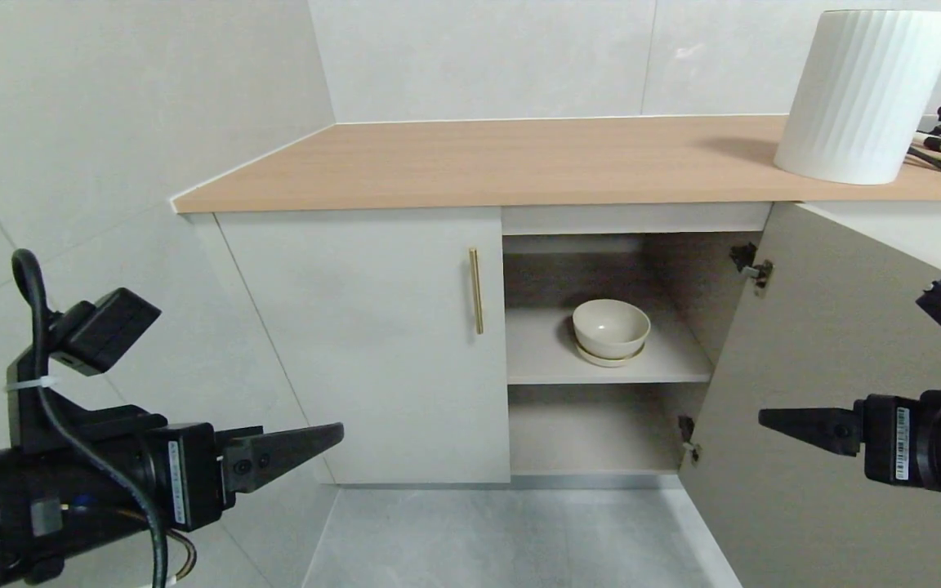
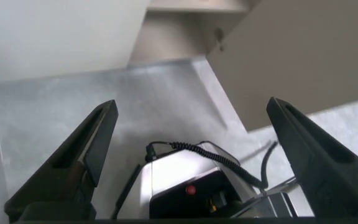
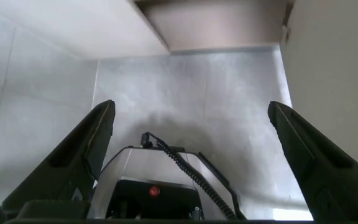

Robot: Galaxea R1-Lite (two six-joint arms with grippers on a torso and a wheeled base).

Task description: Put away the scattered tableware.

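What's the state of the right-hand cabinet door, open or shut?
Open. The right-hand door stands swung outward, exposing the shelf where a bowl sits on a plate; the left door is shut.

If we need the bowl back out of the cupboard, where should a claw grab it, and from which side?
Probably the near rim of the bowl, one finger inside, one outside, coming in level from the front past the open door. It sits upright on a plate on the shelf, and the countertop blocks any way from above.

A home kitchen: tiled walls (image 1: 479, 49), a wooden worktop (image 1: 519, 159) over white cupboards (image 1: 364, 343), a bowl (image 1: 611, 327) shelved centre-frame.
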